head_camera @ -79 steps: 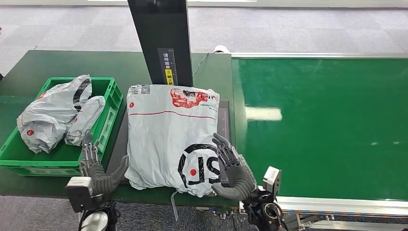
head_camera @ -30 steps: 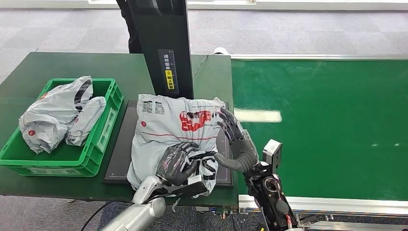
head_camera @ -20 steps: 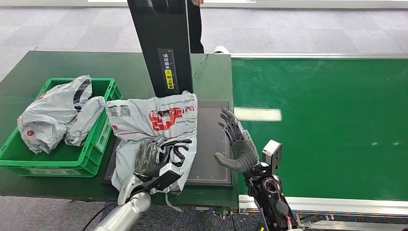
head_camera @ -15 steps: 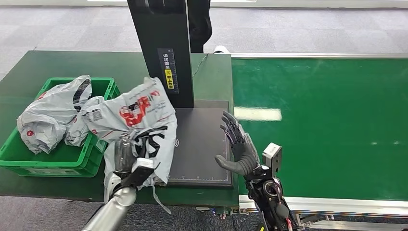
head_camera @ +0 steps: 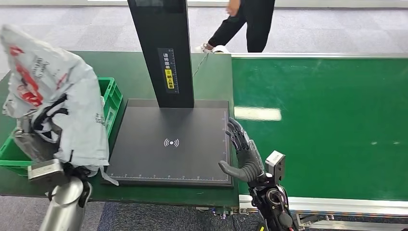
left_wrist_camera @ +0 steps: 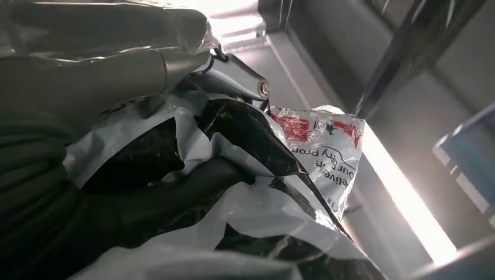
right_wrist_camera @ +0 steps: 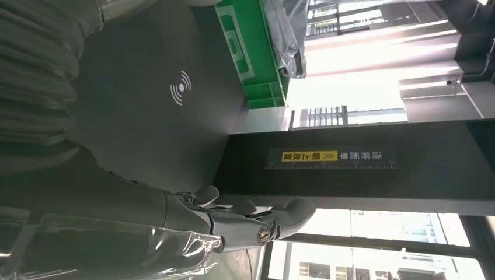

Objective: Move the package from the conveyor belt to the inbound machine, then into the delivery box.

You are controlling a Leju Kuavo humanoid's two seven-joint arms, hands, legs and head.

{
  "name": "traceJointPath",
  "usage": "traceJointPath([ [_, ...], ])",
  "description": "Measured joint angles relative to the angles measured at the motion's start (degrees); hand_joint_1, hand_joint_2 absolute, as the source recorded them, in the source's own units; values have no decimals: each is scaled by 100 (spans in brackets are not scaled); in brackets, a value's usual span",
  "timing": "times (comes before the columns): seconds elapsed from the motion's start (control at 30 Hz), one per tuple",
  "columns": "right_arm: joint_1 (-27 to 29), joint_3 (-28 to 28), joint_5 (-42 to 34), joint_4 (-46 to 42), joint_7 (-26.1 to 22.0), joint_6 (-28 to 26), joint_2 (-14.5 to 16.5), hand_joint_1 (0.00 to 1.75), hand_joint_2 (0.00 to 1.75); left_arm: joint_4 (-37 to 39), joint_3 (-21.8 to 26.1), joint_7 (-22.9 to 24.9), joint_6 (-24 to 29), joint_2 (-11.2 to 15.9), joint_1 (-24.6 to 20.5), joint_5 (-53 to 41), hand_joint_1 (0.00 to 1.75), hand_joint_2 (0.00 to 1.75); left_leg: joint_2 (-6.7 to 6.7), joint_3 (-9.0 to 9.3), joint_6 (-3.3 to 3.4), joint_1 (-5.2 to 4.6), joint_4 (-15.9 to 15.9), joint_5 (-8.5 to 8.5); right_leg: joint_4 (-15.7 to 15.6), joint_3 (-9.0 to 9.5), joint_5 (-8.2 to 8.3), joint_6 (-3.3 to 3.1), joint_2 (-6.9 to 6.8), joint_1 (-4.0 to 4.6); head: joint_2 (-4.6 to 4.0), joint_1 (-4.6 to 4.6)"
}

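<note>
Gripping a crumpled fold of the package, the left hand is seen at the left of the head view, raised above the green delivery box. In the left wrist view the dark fingers are closed into the grey plastic film of the package, whose red print and black lettering are turned toward the camera. The package is held clear of the worktop and hangs over the box, so that most of the box is hidden behind it; only the right wall and a near corner of the box are seen, and what lies inside cannot be told from the head view. In the right wrist view a piece of grey plastic film is seen above the rim of the box.

The right hand is held at the right edge of the inbound machine, fingers spread and upright, thumb out, with nothing in it. In the right wrist view the right hand is seen beside the machine's dark plate, which bears a white wireless mark. The black post of the machine is seen standing at the back of the plate, with a yellow label on it.

The green conveyor belt is seen to the right of the worktop. A person's legs are seen on the floor beyond the belt.
</note>
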Motion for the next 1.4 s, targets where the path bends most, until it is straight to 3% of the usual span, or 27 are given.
traceJointPath([
  [0.2, 39, -124, 46, -12, 0, 21, -20, 0, 175, -1048, 481, -2, -93, 114, 62, 320, 175, 175, -1, 0, 0, 0, 0, 0, 0, 0, 0, 0, 0, 0, 0, 1],
  [0.4, -1, -152, 92, -12, 0, 107, -15, 0, 175, -1003, 915, 224, -99, 230, -253, -133, 175, 175, -2, 1, -1, 0, 0, 3, 0, -1, 0, -1, -2, 0, 0, 1],
  [0.53, -114, -153, 101, 19, 0, 109, 7, 0, 175, -98, 1066, 811, -60, 482, -1073, -1141, 175, 175, -7, 5, -7, 1, 2, 16, 0, -2, 3, -1, -6, 1, 0, 0],
  [0.7, -111, -153, 153, -19, 1, 100, 55, 0, 175, 2001, 916, 2207, 79, 807, -2810, -3703, 175, 175, -6, 0, -12, 2, 2, 29, 4, -4, 20, -11, -6, 2, 0, 1],
  [0.87, -105, -153, 182, -83, 19, 162, 85, 0, 175, 3776, 601, 3347, -97, 943, -4135, -5250, 175, 175, 20, -5, -12, 1, 3, 29, 5, -15, 25, -13, 13, 1, 0, 2],
  [1.03, -147, -149, 206, -80, 14, 213, 98, 0, 175, 4910, 359, 4091, -470, 984, -4590, -6210, 175, 175, 25, -24, -14, 1, 3, 27, 5, -35, 24, -13, 19, 2, 0, 3],
  [1.17, -169, -144, 208, -77, 9, 203, 104, 0, 175, 5665, 246, 4439, -1218, 1032, -4878, -6593, 175, 175, 25, -29, -14, 3, 2, 28, 6, -41, 25, -13, 19, 3, 0, 3],
  [1.27, -170, -145, 207, -76, 10, 208, 103, 0, 175, 6038, 184, 4619, -1807, 1109, -4990, -6802, 175, 175, 27, -31, -14, 3, 1, 28, 7, -42, 25, -13, 22, 4, 0, 2],
  [1.4, -191, -149, 225, -76, 16, 221, 103, 0, 175, 6309, 153, 4689, -2171, 1280, -4980, -6931, 175, 175, 29, -37, -14, 3, 1, 27, 8, -48, 24, -13, 23, 4, 0, 2],
])
